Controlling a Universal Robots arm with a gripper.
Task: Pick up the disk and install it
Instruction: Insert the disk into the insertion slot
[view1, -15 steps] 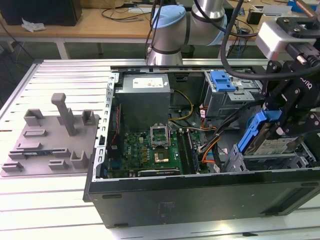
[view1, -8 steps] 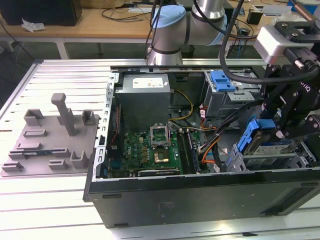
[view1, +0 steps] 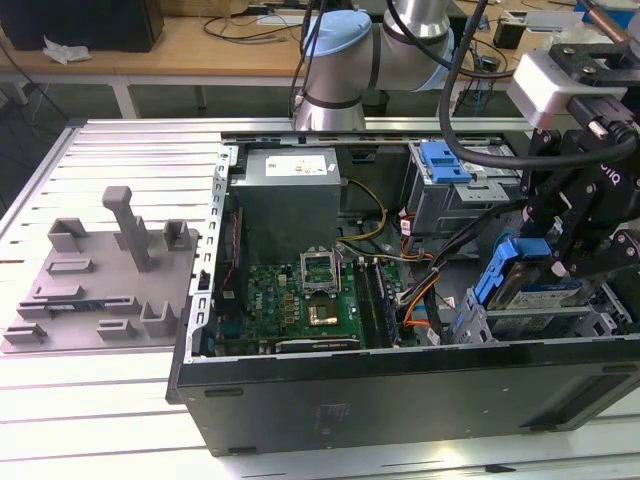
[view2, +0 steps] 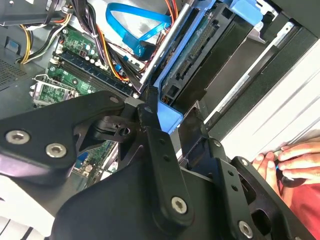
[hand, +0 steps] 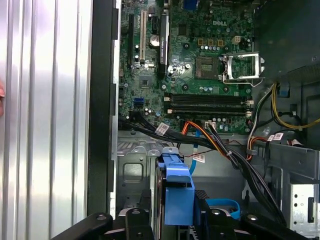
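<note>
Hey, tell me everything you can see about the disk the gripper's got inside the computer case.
The disk is a flat rectangular drive of silvery metal with a white-and-blue label, set in a blue plastic carrier frame around its edges. It looks tilted, partly down in the grey drive cage at the exterior view's right of the open case. The gripper is shut on the blue frame, a finger on each side. The second wrist view shows its dark underside.

The arm (view1: 340, 50) is extended toward the exterior view's right, and the gripper (view1: 557, 264) (black, pointed downward) is held with its fingers (view2: 155, 140) clamped on the disk (view1: 535, 295).
</note>
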